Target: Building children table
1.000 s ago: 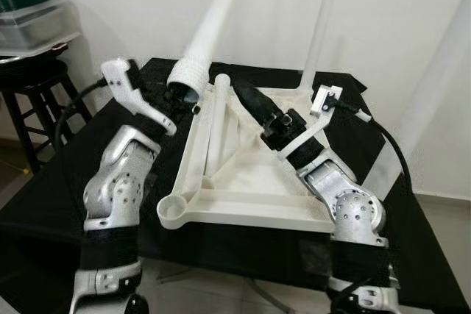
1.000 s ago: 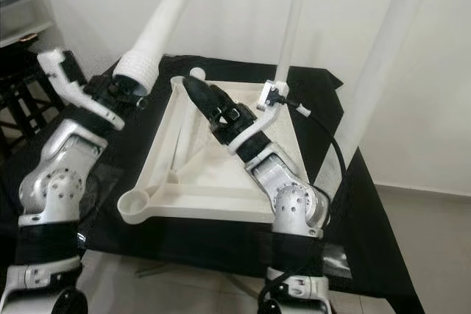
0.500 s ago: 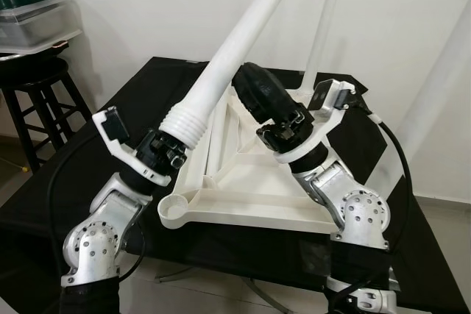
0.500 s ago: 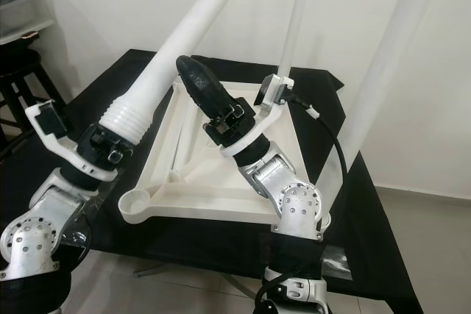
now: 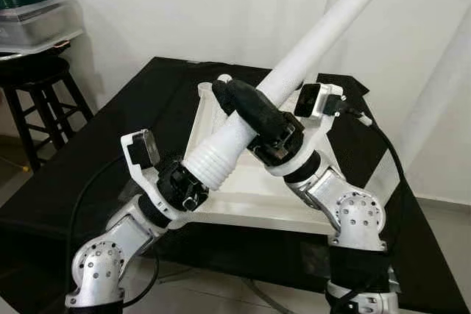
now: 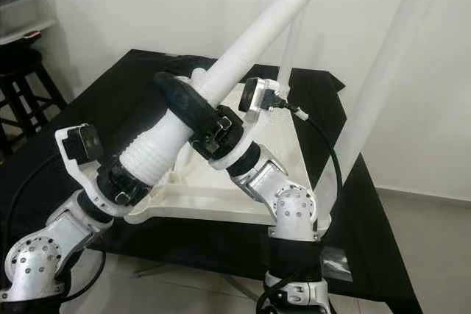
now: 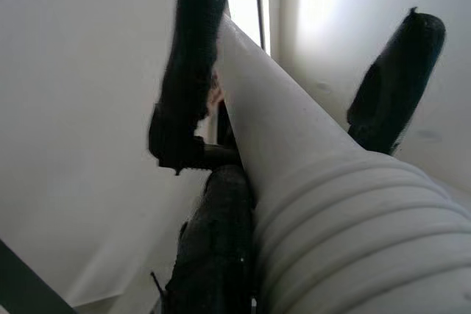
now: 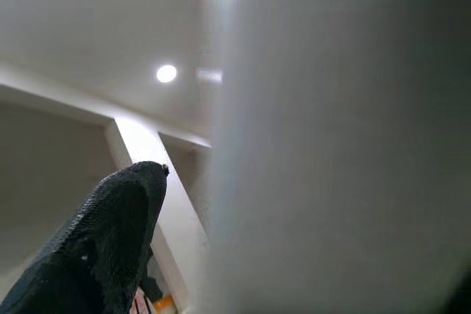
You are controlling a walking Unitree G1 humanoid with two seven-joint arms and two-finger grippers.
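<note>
Table leg [image 5: 294, 71]: long white tube, tilted up and away toward the robot's right, its ribbed threaded end [image 5: 213, 163] lowest, above the near edge of the tabletop.
Left gripper [image 5: 184, 189]: fingers pushed into the ribbed end from below.
Right gripper [image 5: 246, 104]: fingers wrapped around the leg higher up, closed on it.
Tabletop [image 6: 221, 185]: white, upside down on a black cloth-covered table [image 5: 110, 130].
Standing legs: 2 white legs already upright, 1 at [image 6: 390, 71].
Stool [image 5: 40, 82]: black, at far left.
</note>
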